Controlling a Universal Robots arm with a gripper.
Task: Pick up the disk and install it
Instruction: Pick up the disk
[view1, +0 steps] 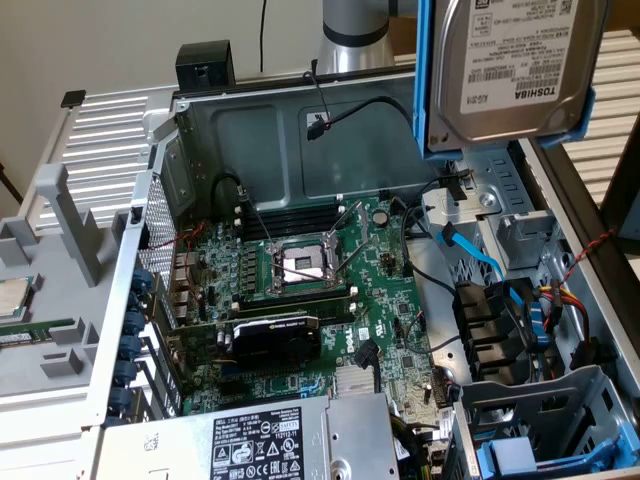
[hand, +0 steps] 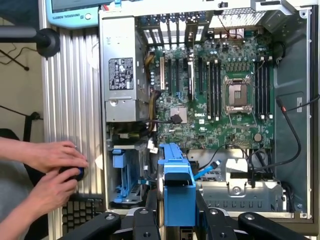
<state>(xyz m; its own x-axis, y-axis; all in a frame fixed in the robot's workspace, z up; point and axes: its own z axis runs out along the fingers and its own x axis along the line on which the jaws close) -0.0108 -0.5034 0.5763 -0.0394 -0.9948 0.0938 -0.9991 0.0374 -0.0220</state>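
Observation:
The disk (view1: 515, 70) is a silver hard drive with a white Toshiba label, clipped in a bright blue frame. It hangs tilted in the air above the open computer case, at the exterior view's upper right. In the wrist view the disk (hand: 177, 190) appears edge-on, its blue frame clamped between the black fingers (hand: 150, 207) of my gripper (hand: 176, 212). It is poised over the drive bay area (hand: 235, 187) near the case wall, well clear of it.
The case lies open with the motherboard (view1: 300, 280) and its bare CPU socket exposed. The silver power-supply box (view1: 250, 440) sits beside another blue tray (view1: 520, 460). Loose blue and black cables (view1: 470, 260) cross the bay. A person's hands (hand: 50, 172) rest beside the case.

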